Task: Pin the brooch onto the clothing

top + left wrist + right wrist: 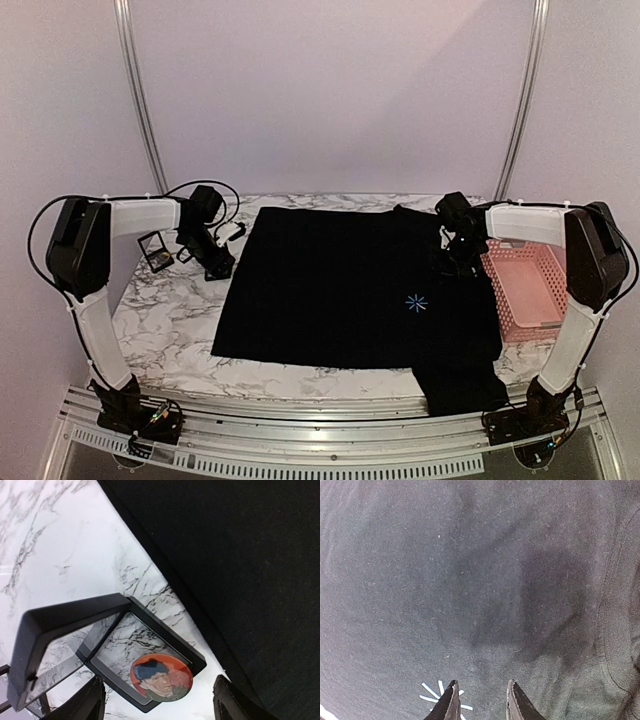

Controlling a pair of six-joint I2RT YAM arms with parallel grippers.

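Note:
The black T-shirt point(340, 290) lies spread flat on the marble table, with its light-blue starburst mark point(415, 303) at front right. The brooch point(161, 677), a round badge with a painted portrait on orange, lies in an open black display box point(60, 630) left of the shirt point(240, 555). My left gripper point(162, 707) is open and empty, with its fingers on either side of the brooch and above it. My right gripper point(481, 702) is open and empty just over the shirt point(470, 580), its left finger beside the starburst point(431, 694).
The display box point(155, 250) stands at the table's back left, near my left gripper point(213, 262). A pink plastic basket point(525, 290) stands at the right edge beside my right gripper point(460, 258). A shirt sleeve hangs over the front edge point(460, 385).

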